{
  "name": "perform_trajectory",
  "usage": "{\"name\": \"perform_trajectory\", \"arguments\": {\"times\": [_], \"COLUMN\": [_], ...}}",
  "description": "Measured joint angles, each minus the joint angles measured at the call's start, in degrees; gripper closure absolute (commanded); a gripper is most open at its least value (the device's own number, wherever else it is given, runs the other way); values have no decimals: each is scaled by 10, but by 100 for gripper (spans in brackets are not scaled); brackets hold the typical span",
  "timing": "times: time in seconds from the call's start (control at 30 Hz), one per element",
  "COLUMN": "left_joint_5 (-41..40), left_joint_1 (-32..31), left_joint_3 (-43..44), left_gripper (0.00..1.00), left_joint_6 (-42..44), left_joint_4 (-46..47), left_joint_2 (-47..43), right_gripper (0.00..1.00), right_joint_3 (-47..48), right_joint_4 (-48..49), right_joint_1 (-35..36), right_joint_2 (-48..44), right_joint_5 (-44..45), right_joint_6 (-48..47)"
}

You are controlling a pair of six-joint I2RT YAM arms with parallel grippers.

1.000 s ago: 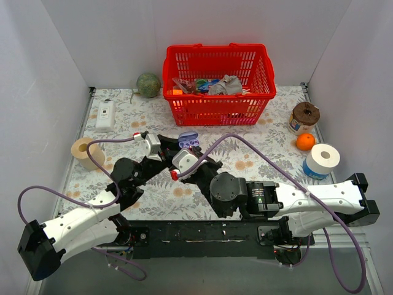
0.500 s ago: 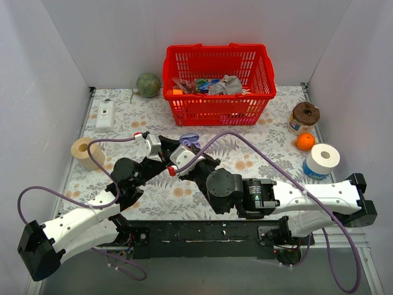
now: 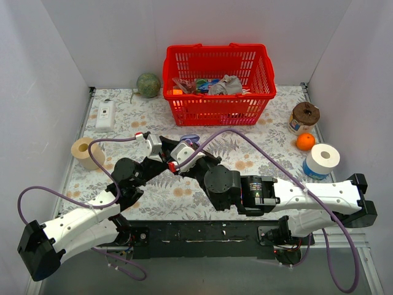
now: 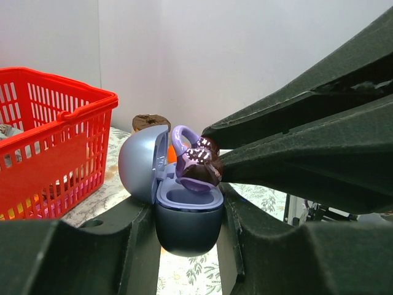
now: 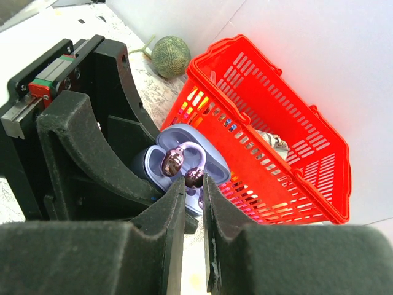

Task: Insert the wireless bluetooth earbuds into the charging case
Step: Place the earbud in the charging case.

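I'd ease the right gripper (image 5: 193, 192), jaws pinching an earbud (image 4: 198, 167) just over the open charging case (image 4: 187, 218), straight down and release only once the bud sits in its well. The other earbud (image 5: 174, 161) looks seated already, though I can't be sure from here. The left gripper (image 4: 187, 249) clamps the case's base near the red basket (image 4: 43, 141), and the right arm reaches across from the right, wrist about level.

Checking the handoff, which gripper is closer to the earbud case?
Left gripper: clamped on the case at its base. Right gripper sits just above it, pinching an earbud.
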Motion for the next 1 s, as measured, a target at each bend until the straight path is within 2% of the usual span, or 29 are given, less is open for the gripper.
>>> {"name": "perform_trajectory", "arguments": {"times": [1.0], "left_joint_5": [1], "left_joint_1": [0], "left_joint_3": [-1], "left_gripper": [100], "left_joint_6": [2], "left_joint_4": [-19], "left_joint_2": [0], "right_gripper": [99], "right_joint_3": [27], "right_joint_4": [-64], "right_joint_1": [0], "right_joint_2": [13], "right_joint_5": [-21], "right_joint_6": [13]}}
